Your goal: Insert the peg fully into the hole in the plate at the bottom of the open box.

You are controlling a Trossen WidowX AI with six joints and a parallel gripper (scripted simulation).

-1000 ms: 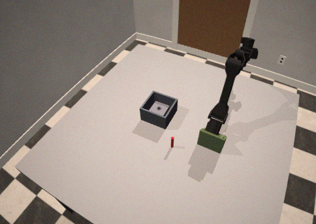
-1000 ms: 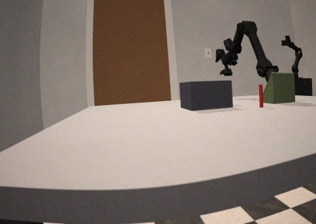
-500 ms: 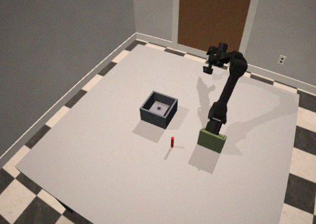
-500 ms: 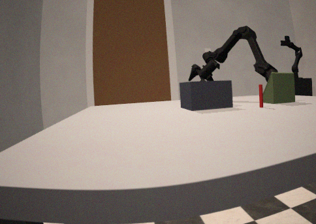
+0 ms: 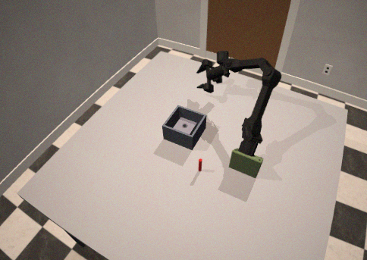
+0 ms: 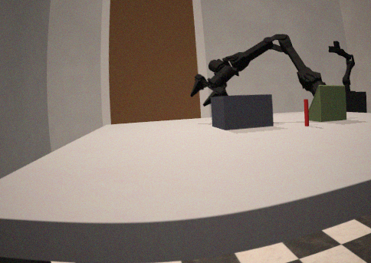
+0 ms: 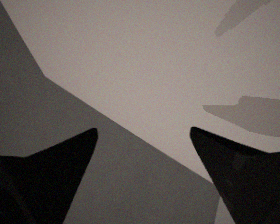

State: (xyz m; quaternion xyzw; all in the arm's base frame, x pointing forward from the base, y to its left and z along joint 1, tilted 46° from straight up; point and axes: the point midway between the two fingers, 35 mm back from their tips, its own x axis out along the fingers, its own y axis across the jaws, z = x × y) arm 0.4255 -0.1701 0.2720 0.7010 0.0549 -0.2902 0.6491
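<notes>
Gripper (image 5: 205, 76) spread wide and empty, high beyond the open box (image 5: 184, 127). Red peg (image 5: 200, 164) stands upright near the green base (image 5: 246, 163), well apart. Pickup unstarted; next, swing back over the peg and descend.
</notes>
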